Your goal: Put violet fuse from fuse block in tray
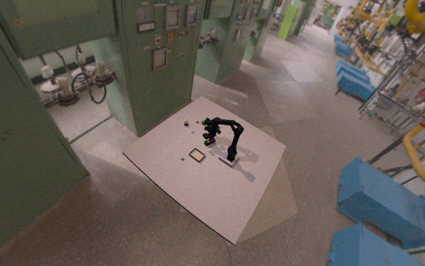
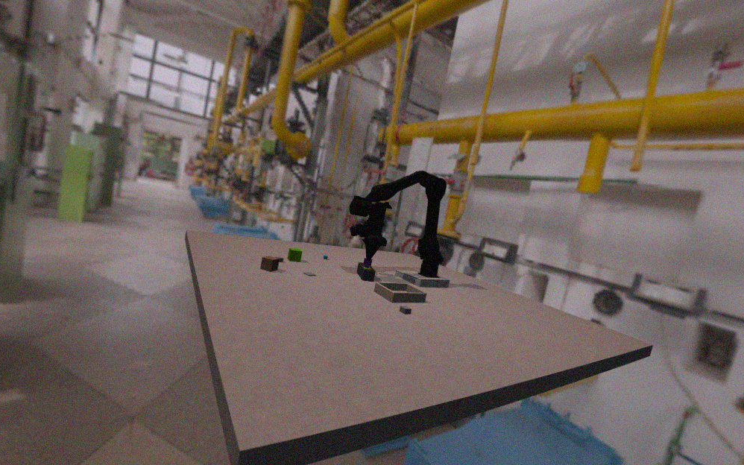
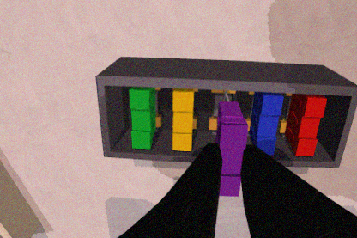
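My gripper (image 1: 210,137) (image 2: 367,258) (image 3: 229,155) is shut on the violet fuse (image 2: 367,262) (image 3: 232,163), over the fuse block (image 1: 206,143) (image 2: 365,275) (image 3: 223,70). The violet fuse stands higher than the others, and clips of its middle slot show behind it. Whether its lower end is fully clear is hard to tell. The green fuse (image 3: 142,118) and yellow fuse (image 3: 183,120) sit left of it, the blue fuse (image 3: 267,116) and red fuse (image 3: 308,125) right. The shallow tray (image 1: 193,158) (image 2: 408,297) stands beside the block, with no fuse visible in it.
A brown cube (image 1: 186,123) (image 2: 269,264), a green cube (image 1: 203,122) (image 2: 294,254) and a small cyan piece (image 2: 325,256) lie beyond the block. A flat grey piece (image 1: 192,132) (image 2: 309,273) lies nearer. A small dark block (image 1: 182,158) (image 2: 405,310) lies beside the tray.
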Available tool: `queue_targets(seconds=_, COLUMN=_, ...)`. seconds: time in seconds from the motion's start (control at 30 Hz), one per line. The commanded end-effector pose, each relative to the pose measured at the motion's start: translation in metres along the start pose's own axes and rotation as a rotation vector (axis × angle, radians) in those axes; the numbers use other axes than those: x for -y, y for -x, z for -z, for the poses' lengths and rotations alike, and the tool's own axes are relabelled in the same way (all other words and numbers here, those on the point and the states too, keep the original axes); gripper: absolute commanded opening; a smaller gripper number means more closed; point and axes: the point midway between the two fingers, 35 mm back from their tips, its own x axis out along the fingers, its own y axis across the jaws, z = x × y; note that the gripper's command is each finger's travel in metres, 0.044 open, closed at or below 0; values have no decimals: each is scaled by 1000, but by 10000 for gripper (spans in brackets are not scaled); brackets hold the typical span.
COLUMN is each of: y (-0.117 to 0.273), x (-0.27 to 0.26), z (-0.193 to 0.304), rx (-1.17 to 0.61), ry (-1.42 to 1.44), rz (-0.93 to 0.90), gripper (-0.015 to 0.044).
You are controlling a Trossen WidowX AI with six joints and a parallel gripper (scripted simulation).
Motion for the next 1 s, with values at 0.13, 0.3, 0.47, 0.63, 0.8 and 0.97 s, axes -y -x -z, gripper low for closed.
queue_targets(seconds=0.13, y=5, x=0, z=0, rx=1, ry=-4, rz=2, gripper=0)
queue_targets(seconds=0.3, y=7, x=0, z=0, rx=1, ry=-4, rz=2, gripper=0)
queue_targets(seconds=0.47, y=12, x=0, z=0, rx=1, ry=-4, rz=2, gripper=0)
queue_targets(seconds=0.63, y=20, x=0, z=0, rx=1, ry=-4, rz=2, gripper=0)
queue_targets(seconds=0.8, y=28, x=0, z=0, rx=1, ry=-4, rz=2, gripper=0)
queue_targets(seconds=0.97, y=30, x=-1, z=0, rx=1, ry=-4, rz=2, gripper=0)
